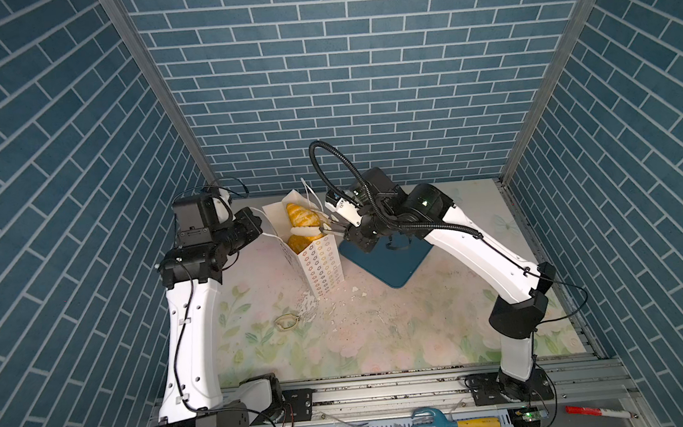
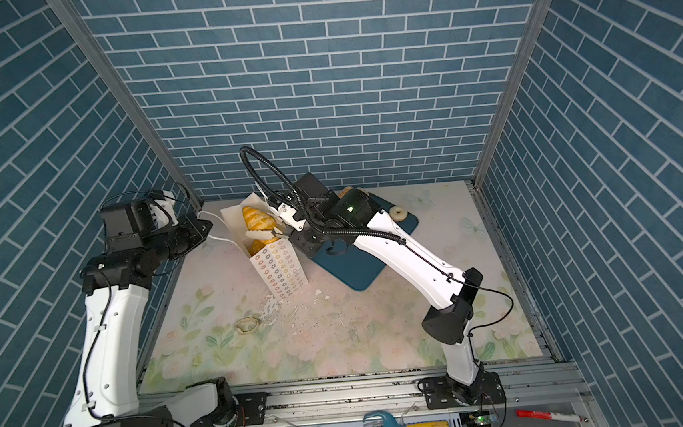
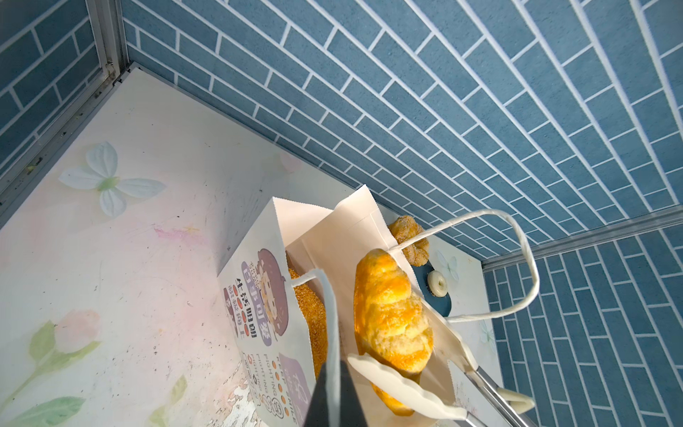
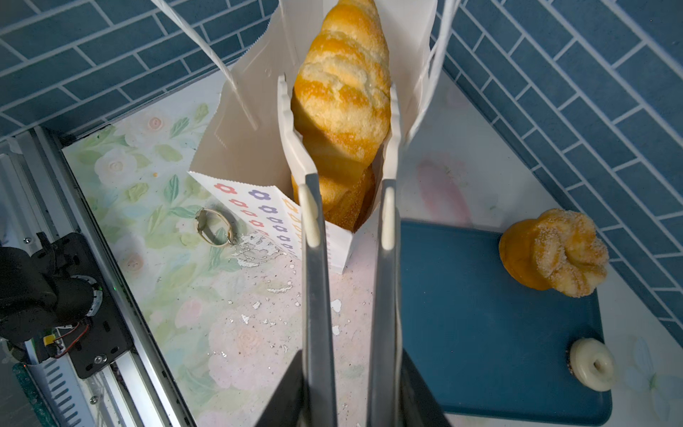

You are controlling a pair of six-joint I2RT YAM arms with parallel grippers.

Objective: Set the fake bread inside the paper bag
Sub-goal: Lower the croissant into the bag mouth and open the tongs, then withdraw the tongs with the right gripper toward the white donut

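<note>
Fingers (image 4: 284,399): right gripper (image 4: 351,369) clamps tongs (image 4: 318,295) round croissant (image 4: 343,92); left gripper (image 3: 334,392) pinches paper bag (image 3: 251,295) cord (image 3: 330,325). Likely soft, light; grip mid-body.

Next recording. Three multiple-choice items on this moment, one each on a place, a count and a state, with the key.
1. The sugar-dusted cake stands: A on the teal tray; B in the paper bag; C in mid-air.
2. Pastries on the tray: A one; B two; C four.
3. The left pincer is: A open; B shut on the bag's cord handle; C out of view.
Key: A, its base is on the tray; B, cake and white ring; B, the cord is clamped in it.
</note>
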